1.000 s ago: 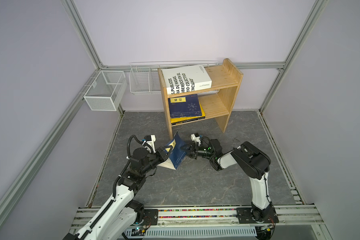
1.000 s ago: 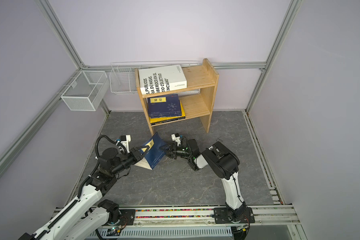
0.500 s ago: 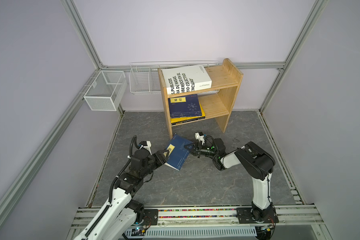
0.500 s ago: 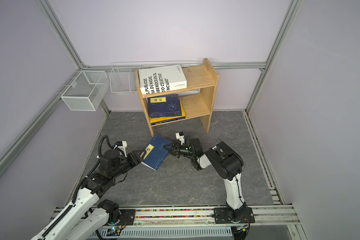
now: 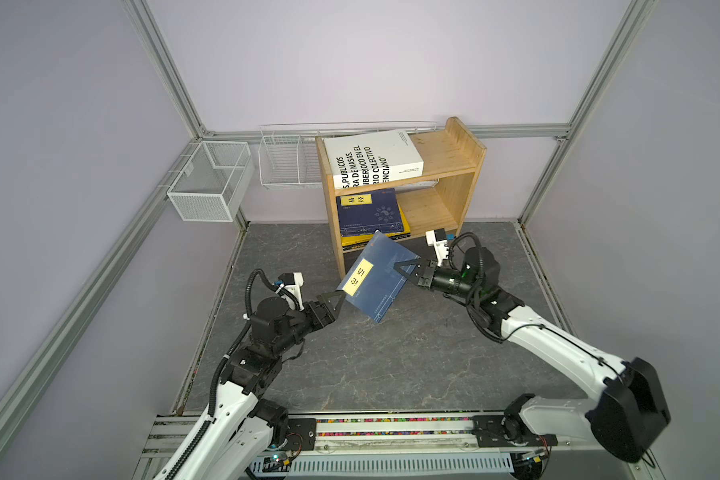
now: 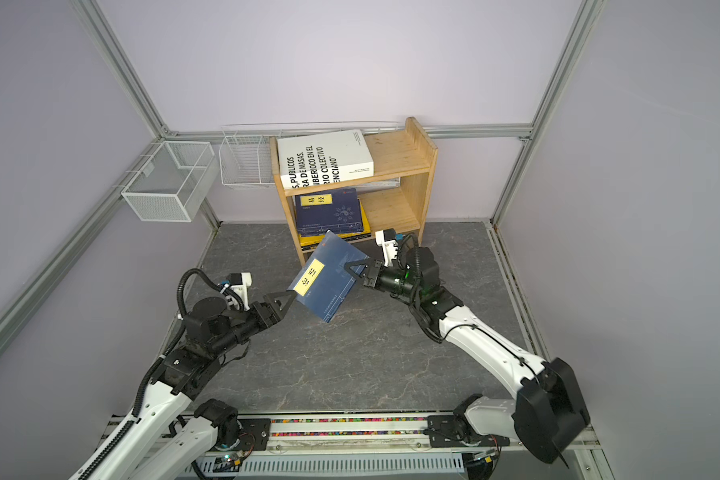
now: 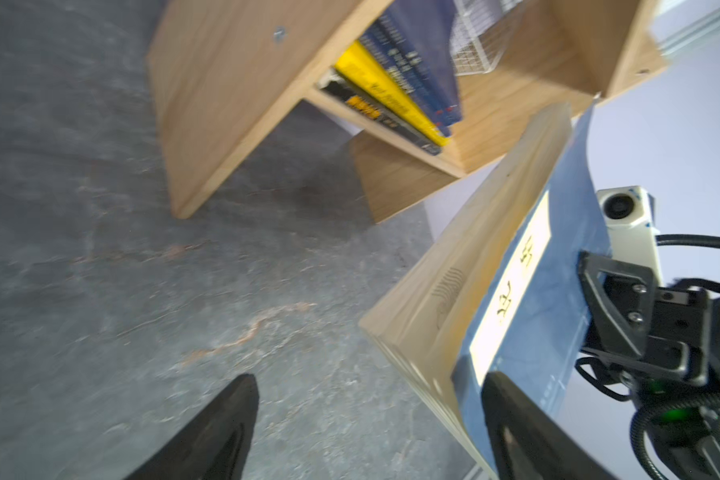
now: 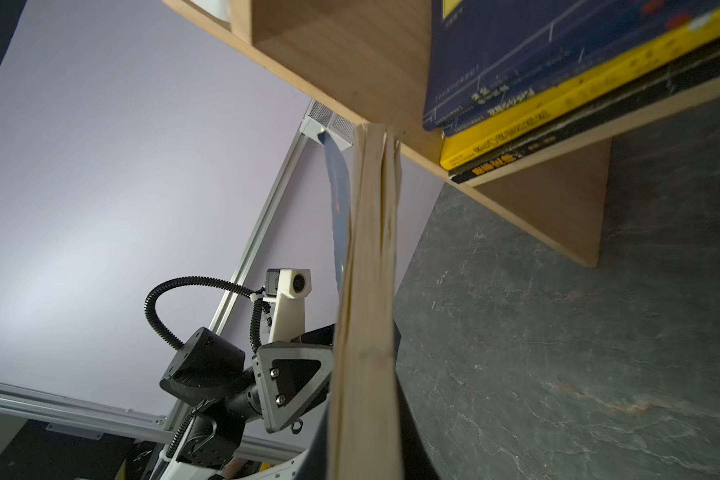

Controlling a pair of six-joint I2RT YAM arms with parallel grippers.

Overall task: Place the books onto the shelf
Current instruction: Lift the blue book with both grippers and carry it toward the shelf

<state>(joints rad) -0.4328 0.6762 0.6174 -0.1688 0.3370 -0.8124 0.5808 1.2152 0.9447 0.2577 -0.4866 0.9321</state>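
Right pincer [image 5: 402, 269] clamps the tilted navy book [image 5: 377, 286], top corner pointing at the lower tier of the shelf [image 5: 447, 156]; left pincer [image 5: 339, 297] gapes wide alongside.

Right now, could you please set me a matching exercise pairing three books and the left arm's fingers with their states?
Things:
1 white book
2 tilted navy book
3 yellow book
4 left arm's fingers

States:
A spread open
B on top tier of the shelf
C clamped by the right arm's fingers
D lower tier, under navy books

Pairs: 1-B; 2-C; 3-D; 4-A.
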